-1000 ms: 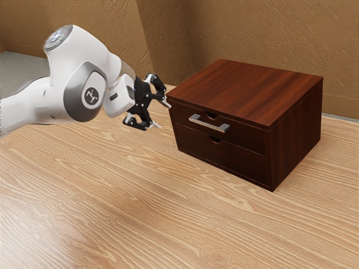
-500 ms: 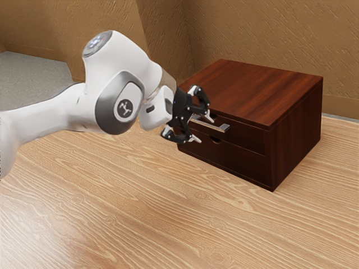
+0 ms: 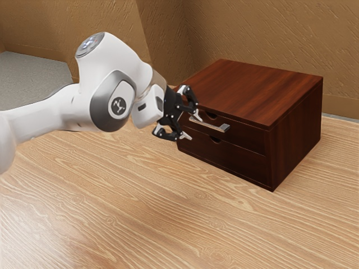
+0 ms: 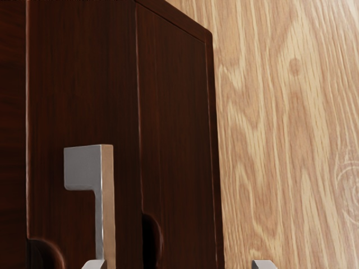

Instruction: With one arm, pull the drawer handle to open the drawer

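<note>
A: Gripper (image 3: pixel 189 124), how is it standing?

B: Fingers are standing wide apart, one above the other, holding nothing. It is hovering right at the cabinet (image 3: pixel 252 89) front, at the handle (image 3: pixel 210 123) end toward the exterior view's left. The upper finger is overlapping that end. Contact or not, cannot tell.

A: And the drawer (image 3: pixel 247 137)?

B: It is the upper of two and is sitting flush in the cabinet, so not yet pulled. The handle is lying across its front, a grey bar with its long axis level, running from the gripper toward the exterior view's right.

A: What is the wrist view adding?

B: One of the fingertips (image 4: pixel 94 265) is showing just beside the bar. The other is out past the cabinet's bottom edge, over the table (image 4: pixel 291 112). So the gap is spanning mostly the lower drawer (image 4: pixel 174 140), and the handle is lying off-centre, toward the upper finger.

A: Finger line against bar?

B: Crossing it, which suits a grip. My judgement: the hand is needing to go up a little and in, until the bar is sitting between both fingers, perhaps also along toward the bar's middle. Then clamp, then pull straight out from the cabinet front, toward the arm (image 3: pixel 112 101).

A: Risk?

B: Clamping from here is, I judge, likely catching only the bar's tip, or missing under it.
</note>
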### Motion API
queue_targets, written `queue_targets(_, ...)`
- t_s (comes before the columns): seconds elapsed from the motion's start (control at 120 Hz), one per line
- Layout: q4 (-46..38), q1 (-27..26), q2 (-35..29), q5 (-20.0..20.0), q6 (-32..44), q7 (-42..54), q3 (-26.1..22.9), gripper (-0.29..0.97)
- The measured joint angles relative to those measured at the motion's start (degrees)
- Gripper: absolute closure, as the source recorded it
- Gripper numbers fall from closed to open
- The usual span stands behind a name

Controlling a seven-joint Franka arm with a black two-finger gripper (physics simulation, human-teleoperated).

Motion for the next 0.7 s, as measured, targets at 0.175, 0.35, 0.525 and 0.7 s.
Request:
queue_targets(0.175, 2.64, -1.16, 2.12, -0.08, 0.01, 0.05, 0.00, 0.39)
queue_targets(0.35, 4.83, -0.92, 4.27, -0.26, 0.06, 0.07, 0.01, 0.39)
queue_targets(0.525, 5.79, -0.91, 6.05, -0.63, 0.19, -0.02, 0.02, 0.42)
queue_targets(0.7, 6.71, -0.94, 7.29, -0.68, 0.29, -0.17, 0.02, 0.43)
